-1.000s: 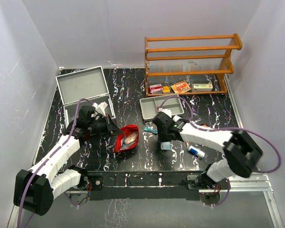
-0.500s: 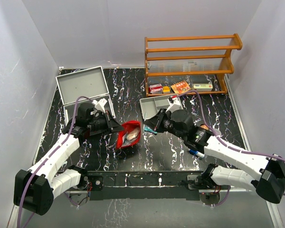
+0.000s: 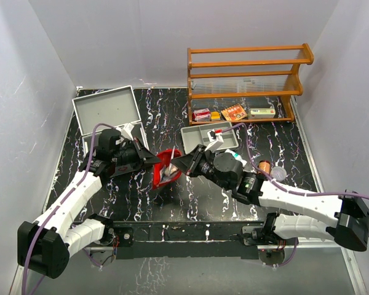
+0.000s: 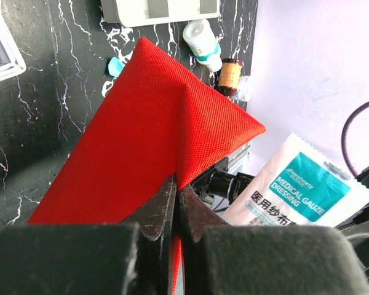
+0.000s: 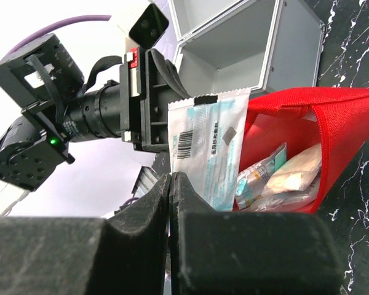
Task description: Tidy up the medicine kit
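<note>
The red fabric pouch stands open at the table's middle, with several packets inside. My left gripper is shut on the pouch's left edge and holds it up. My right gripper is shut on a white gauze dressing packet and holds it at the pouch's mouth; the packet also shows in the left wrist view. The pouch's red wall fills the right of the right wrist view.
An open grey case lies at back left. A grey tray sits in front of a wooden rack holding small boxes. A white bottle, a brown vial and a clear cap lie right of the pouch.
My right arm has swung left from the table's middle to the pouch's mouth, carrying the gauze packet. My left gripper has kept its hold on the pouch.
</note>
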`<state>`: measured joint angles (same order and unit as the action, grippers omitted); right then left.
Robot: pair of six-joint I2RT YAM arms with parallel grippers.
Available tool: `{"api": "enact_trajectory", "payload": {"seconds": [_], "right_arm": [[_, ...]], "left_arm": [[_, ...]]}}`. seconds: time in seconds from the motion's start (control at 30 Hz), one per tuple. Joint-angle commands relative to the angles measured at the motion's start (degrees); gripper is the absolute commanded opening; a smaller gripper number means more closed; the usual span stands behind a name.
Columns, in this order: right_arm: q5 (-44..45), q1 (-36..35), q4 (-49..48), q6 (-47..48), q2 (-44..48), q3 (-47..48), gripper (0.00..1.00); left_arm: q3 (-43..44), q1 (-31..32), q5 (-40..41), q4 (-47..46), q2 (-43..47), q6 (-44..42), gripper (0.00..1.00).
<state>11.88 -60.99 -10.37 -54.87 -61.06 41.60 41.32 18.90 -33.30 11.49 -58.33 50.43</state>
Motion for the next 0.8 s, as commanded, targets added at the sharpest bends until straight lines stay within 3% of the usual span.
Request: {"api": "enact_trajectory", "payload": {"seconds": [0.0, 0.77], "right_arm": [[4.6, -0.7, -5.5, -2.5, -2.1, 2.7, 0.00], [5.7, -1.2, -6.6, -5.6, -6.8, 2.3, 0.00]], "left_arm": [[1.1, 0.2, 0.6, -0.2, 2.5, 5.3, 0.00], [-0.3, 0.2, 0.3, -0.9, 4.2, 6.5, 0.00]]}}
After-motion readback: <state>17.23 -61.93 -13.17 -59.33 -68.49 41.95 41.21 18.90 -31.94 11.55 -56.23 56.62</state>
